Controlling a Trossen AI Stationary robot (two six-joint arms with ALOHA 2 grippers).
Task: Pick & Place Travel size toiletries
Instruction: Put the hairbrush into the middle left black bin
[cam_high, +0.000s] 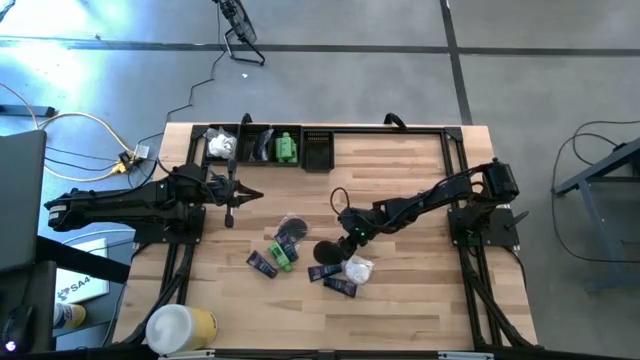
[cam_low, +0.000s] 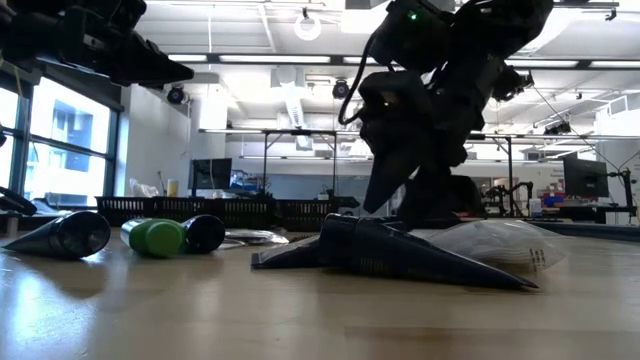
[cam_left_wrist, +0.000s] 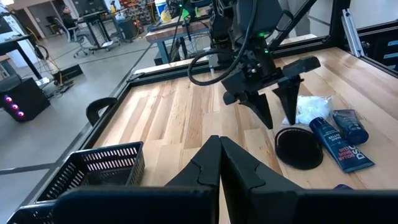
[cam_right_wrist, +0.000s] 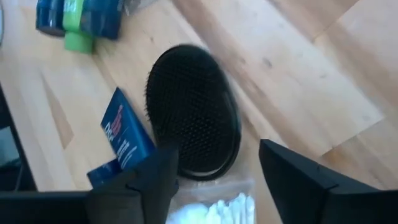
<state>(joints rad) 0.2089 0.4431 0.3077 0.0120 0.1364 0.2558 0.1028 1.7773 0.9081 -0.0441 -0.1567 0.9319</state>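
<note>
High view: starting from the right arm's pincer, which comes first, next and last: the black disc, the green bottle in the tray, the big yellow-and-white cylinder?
From the right pincer:
1. Black disc, right beside it, mid-table.
2. Green bottle, in the tray at the far edge.
3. Yellow-and-white cylinder, at the near left corner.

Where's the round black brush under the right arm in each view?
High: round black brush mid-table, beside the right gripper.
Low: cannot tell it apart; the right arm and a dark sachet fill that spot.
Left wrist: black disc on the wood, below the open jaws.
Right wrist: centre, bristles up.
Shared landmark: white packet next to it.
</note>
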